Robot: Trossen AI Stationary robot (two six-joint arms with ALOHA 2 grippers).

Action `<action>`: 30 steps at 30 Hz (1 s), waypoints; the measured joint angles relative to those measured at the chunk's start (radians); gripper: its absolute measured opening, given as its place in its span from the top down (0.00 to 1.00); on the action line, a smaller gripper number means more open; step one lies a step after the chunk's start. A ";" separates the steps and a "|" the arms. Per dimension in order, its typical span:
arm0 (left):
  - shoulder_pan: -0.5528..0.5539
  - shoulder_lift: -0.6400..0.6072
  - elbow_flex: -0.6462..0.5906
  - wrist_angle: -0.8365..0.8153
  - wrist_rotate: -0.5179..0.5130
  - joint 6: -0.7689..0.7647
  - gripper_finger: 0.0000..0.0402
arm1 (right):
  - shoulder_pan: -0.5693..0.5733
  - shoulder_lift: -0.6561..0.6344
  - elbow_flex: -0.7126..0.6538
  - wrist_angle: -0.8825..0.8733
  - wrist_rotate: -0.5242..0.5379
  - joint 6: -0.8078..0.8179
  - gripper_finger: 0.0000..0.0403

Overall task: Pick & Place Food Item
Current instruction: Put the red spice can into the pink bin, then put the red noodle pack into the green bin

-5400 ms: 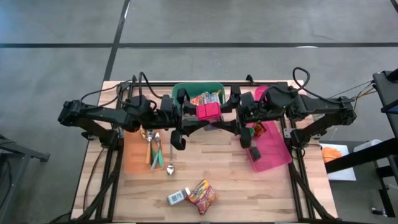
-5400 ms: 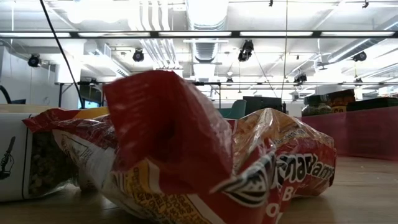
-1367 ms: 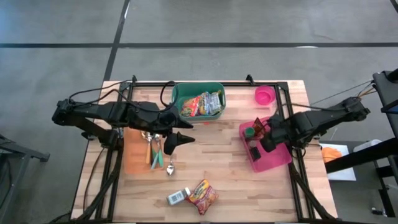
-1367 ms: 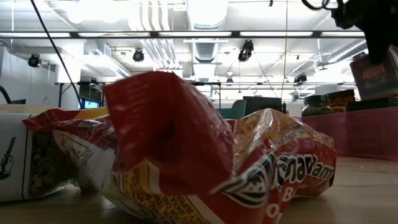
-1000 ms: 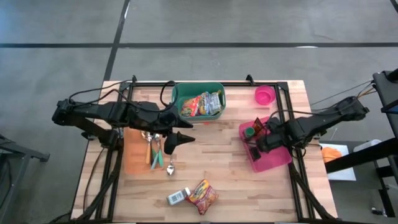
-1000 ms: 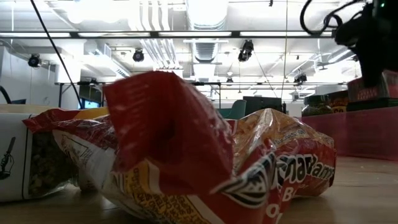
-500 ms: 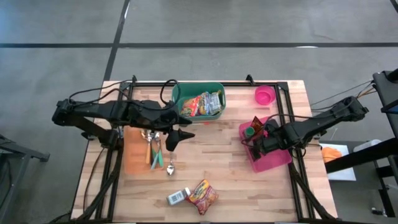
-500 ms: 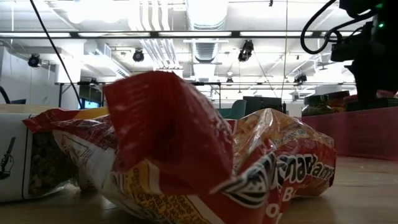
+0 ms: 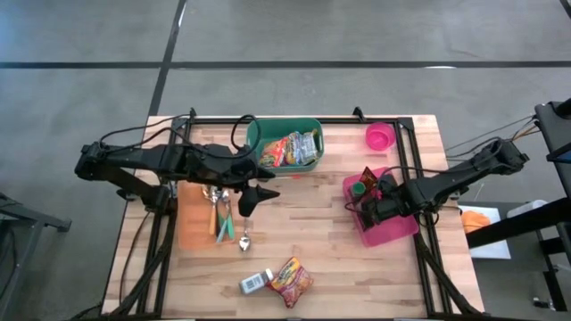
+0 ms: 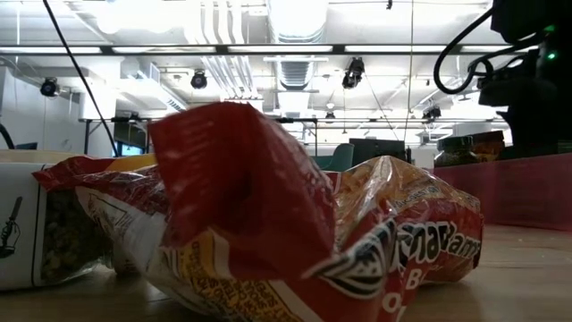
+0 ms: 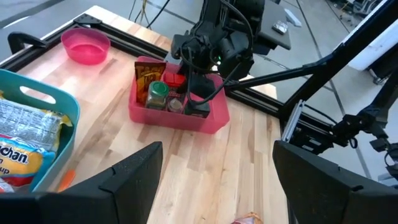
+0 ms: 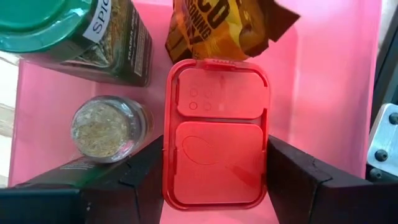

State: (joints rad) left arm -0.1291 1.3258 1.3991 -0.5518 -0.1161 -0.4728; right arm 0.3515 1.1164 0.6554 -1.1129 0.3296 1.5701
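Note:
A flat red box with a moulded lid [image 12: 216, 130] sits low inside the pink bin [image 9: 394, 228], between two spice jars [image 12: 106, 127] and a yellow-brown bag [image 12: 227, 28]. My right gripper [image 9: 373, 212] reaches down into the bin and is shut on the box. My left gripper [image 9: 246, 203] hangs open over the middle of the table, beside the utensils, holding nothing. In the left wrist view the right arm [image 11: 208, 53] stands over the bin [image 11: 180, 118]. My right gripper pinches the red box by its two long sides [image 12: 169, 180], near one end, between its two fingers [image 12: 143, 180]. The fingers come from above, pointing steeply down, and lie across the box. The box lies flat, lid up, within the bin's walls; whether it rests on the floor cannot be told.
A green basket of food packs [image 9: 285, 147] stands at the far middle and a pink bowl [image 9: 379, 136] at the far right. Spoons lie on an orange mat [image 9: 192, 227]. A red snack bag [image 9: 291, 281] and a small white pack [image 9: 254, 283] lie near the front edge.
My right gripper has gone down into the pink bin with the red box, which stays flat between the fingers and now sits below the bin's rim.

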 joint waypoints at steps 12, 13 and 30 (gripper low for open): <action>0.000 0.000 -0.014 -0.002 0.004 -0.007 0.24 | 0.000 0.000 0.016 0.003 -0.066 -0.076 0.24; 0.000 0.000 -0.014 -0.002 0.004 -0.008 0.24 | 0.000 0.000 0.021 0.002 -0.065 -0.082 0.22; -0.048 0.001 -0.145 -0.032 0.146 -0.222 0.24 | 0.000 -0.002 0.232 -0.079 -0.110 -0.217 0.14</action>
State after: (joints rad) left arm -0.1772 1.3266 1.2541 -0.5836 0.0297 -0.6950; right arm 0.3512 1.1149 0.8869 -1.1921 0.2193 1.3531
